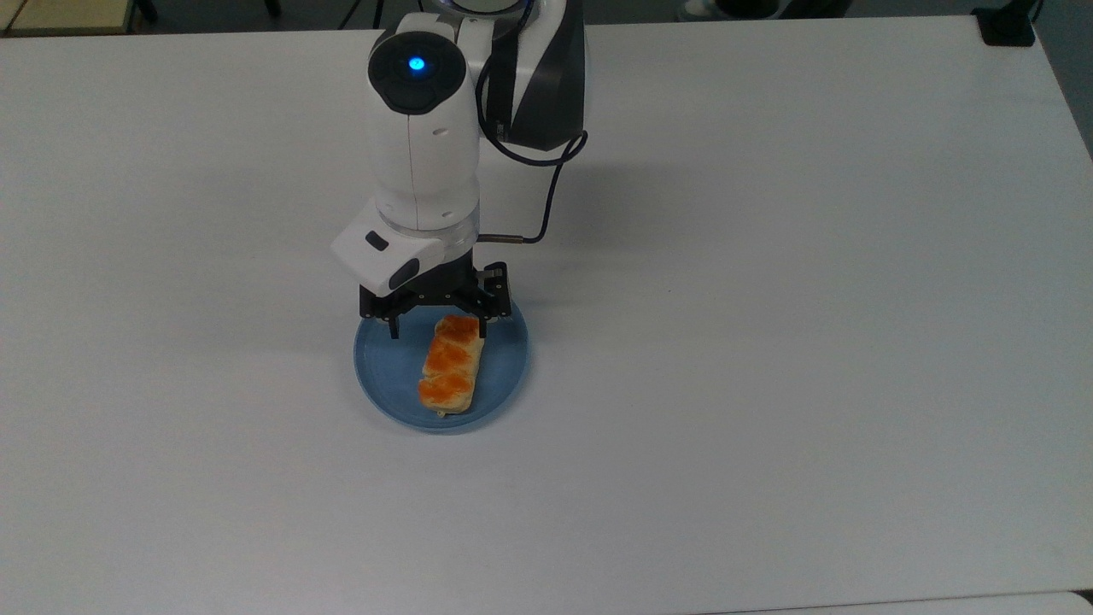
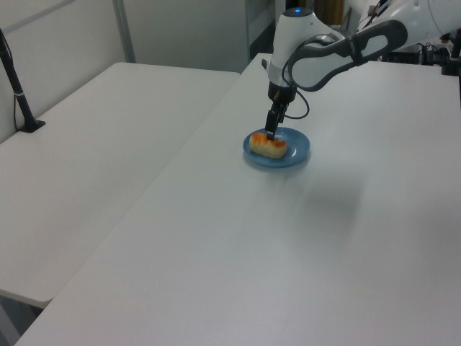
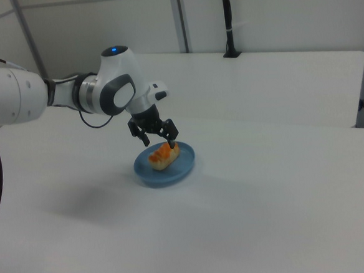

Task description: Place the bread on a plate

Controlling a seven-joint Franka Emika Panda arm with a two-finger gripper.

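Observation:
The bread (image 1: pixel 450 374) lies flat on the blue plate (image 1: pixel 393 376), its orange-brown braided top facing up; it also appears as the bread (image 2: pixel 268 144) on the plate (image 2: pixel 297 151) and the bread (image 3: pixel 163 156) on the plate (image 3: pixel 172 173). My gripper (image 1: pixel 437 329) hangs just above the bread's far end, at the plate's back rim. Its black fingers are spread wide, open, with nothing between them. In the right view one fingertip overlaps the roll's far end.
The plate sits on a large white table (image 1: pixel 768 342). A second white table (image 2: pixel 94 144) adjoins it on the left view's left. A black clamp (image 1: pixel 1006 26) sits at the top view's far right corner, and a black cable (image 1: pixel 546 205) hangs from the arm.

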